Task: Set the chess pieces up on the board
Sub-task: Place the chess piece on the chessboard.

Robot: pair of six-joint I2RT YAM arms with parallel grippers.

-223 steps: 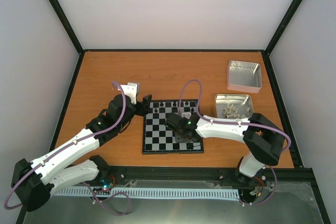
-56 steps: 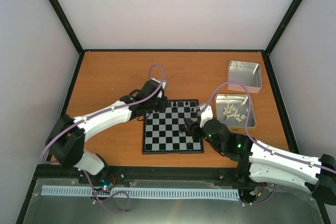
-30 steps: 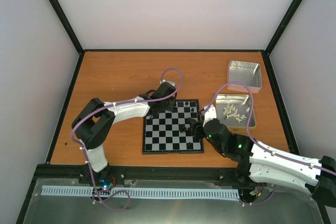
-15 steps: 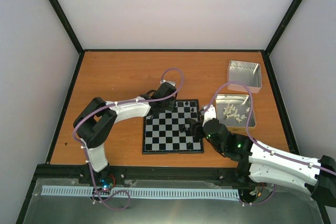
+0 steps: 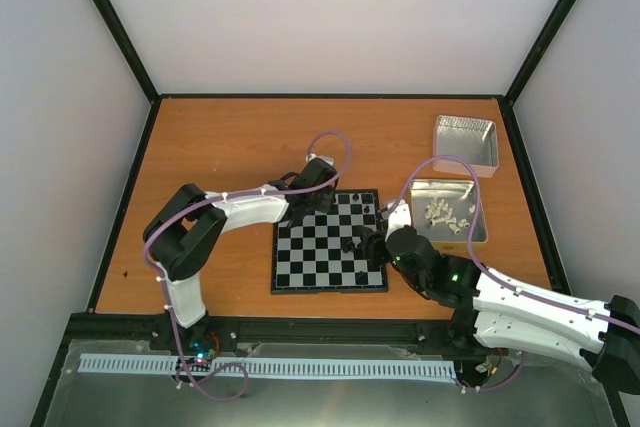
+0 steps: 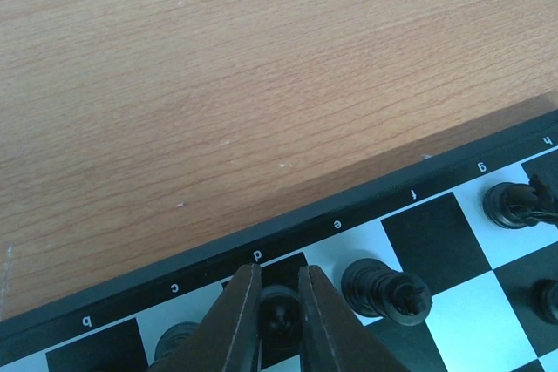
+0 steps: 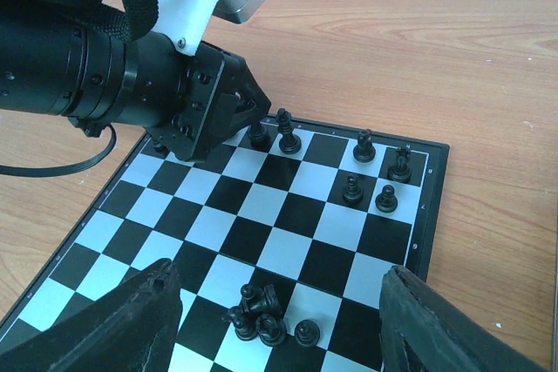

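Top external view: at the right of the worktop (image 5: 220, 137), the near tin (image 5: 478, 232) holds cream-white pieces (image 5: 445, 211); the far tin (image 5: 465, 142) lies beyond it. Left tool (image 6: 279, 276) seemingly clamps a black piece (image 6: 279, 320) on the board's (image 5: 300, 267) far row; right tool (image 7: 279, 272) gapes over loose black pieces (image 7: 261, 315).

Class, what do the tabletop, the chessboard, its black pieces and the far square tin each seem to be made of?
Tabletop: wood or wood-look laminate, matte; orange-brown grain lines. Board: unclear, perhaps plastic or coated metal; smooth printed checks. Chess pieces: likely plastic; glossy black highlights. Tin: metal; dull silver sheen.
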